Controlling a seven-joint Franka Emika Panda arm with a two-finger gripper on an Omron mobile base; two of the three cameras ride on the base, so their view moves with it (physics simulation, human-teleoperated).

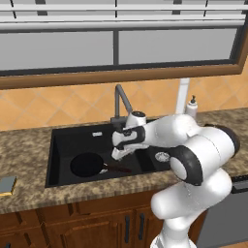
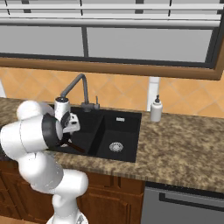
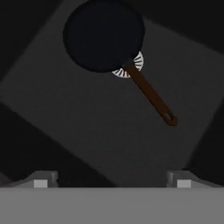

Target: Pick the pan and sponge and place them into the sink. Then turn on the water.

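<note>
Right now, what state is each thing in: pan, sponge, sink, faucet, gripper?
Pan: lying upright in the wide basin, partly over the drain, released.
Sponge: on the counter left of the sink, not yet moved.
Sink: holds the pan.
Faucet: no water visible.
Gripper: open, empty, above the pan.

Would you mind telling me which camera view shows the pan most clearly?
The hand view: the pan lies unobstructed in the sink, its whole handle visible and its bowl partly covering the silver drain. The left base view shows it smaller, handle partly under the arm. In the right base view the arm hides almost all of it.
</note>
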